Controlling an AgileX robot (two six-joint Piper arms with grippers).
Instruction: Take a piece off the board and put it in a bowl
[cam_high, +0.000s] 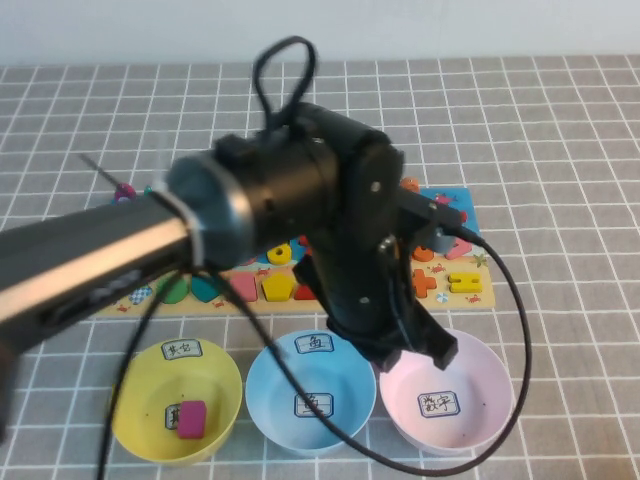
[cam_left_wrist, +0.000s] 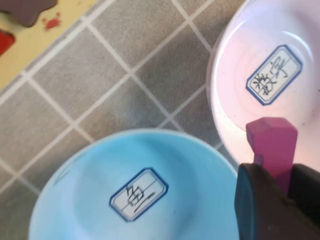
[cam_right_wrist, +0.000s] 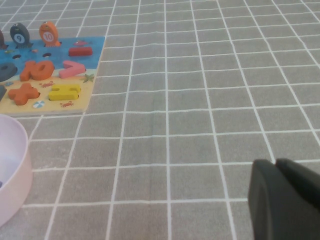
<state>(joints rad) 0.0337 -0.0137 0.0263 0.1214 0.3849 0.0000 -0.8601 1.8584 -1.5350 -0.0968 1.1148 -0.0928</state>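
The piece (cam_left_wrist: 272, 145), a narrow magenta bar, sticks out from between the fingers of my left gripper (cam_left_wrist: 280, 185), which is shut on it. It hangs over the left edge of the pale pink bowl (cam_left_wrist: 240, 40), beside the bowl's white label. In the high view the left arm reaches across the blue board (cam_high: 470, 295), and the left gripper (cam_high: 420, 345) sits low over the pink bowl (cam_high: 480, 400); the piece is hidden there. My right gripper (cam_right_wrist: 277, 165) is shut and empty, above bare cloth to the right of the board (cam_right_wrist: 75, 100).
A light blue bowl (cam_high: 275, 390) stands next to the pink one, and a yellow bowl (cam_high: 140, 390) at the left holds a squarish magenta block (cam_high: 191, 419). Several coloured shapes stay on the board. Grey checked cloth covers the table.
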